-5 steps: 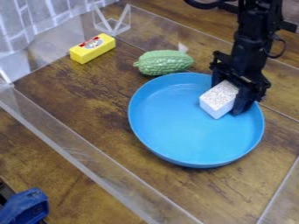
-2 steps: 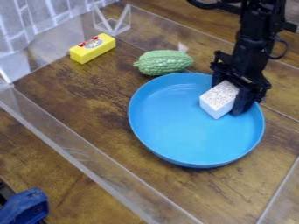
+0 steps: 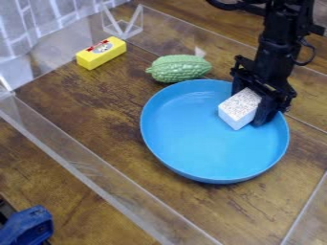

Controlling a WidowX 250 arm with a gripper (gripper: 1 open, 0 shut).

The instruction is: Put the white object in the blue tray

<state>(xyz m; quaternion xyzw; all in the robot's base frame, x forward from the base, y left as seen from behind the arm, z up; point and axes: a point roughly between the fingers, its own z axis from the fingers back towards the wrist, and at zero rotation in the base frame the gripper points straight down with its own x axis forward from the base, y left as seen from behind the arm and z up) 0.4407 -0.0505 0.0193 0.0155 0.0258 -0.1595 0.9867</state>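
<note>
Camera view: gripper (image 3: 250, 103) pointing down, jaws clamping the white object (image 3: 239, 110), which is sitting inside the blue tray (image 3: 192, 144) near its right rim; green bumpy object (image 3: 178, 68) lying just beyond the tray, yellow block (image 3: 101, 52) resting far left on the worktop (image 3: 76, 115)

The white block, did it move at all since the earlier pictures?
No. The white block sits in the same spot inside the blue tray, near its right rim, with the gripper closed on it, just as before.
</note>
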